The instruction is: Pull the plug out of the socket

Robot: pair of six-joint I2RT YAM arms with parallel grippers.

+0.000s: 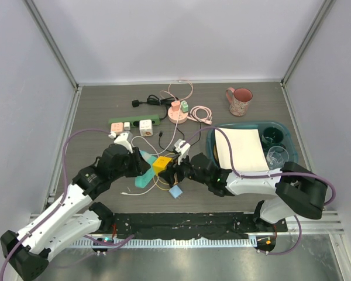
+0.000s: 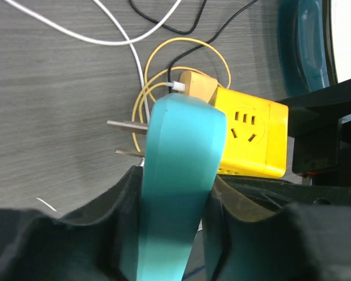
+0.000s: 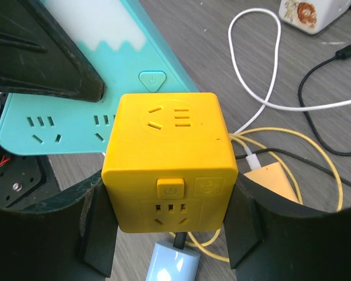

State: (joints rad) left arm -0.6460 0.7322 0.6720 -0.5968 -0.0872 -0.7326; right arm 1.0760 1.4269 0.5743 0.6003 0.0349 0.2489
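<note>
Two grasps: left fingers clench teal strip lengthwise, right fingers clench yellow cube.

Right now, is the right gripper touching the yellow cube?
Touching. The right wrist view shows the right gripper with its two black fingers pressed flat against opposite sides of the yellow cube, with no gap on either side.

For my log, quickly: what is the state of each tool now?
Left tool: shut on the teal power strip.
Right tool: shut on the yellow cube socket.
</note>
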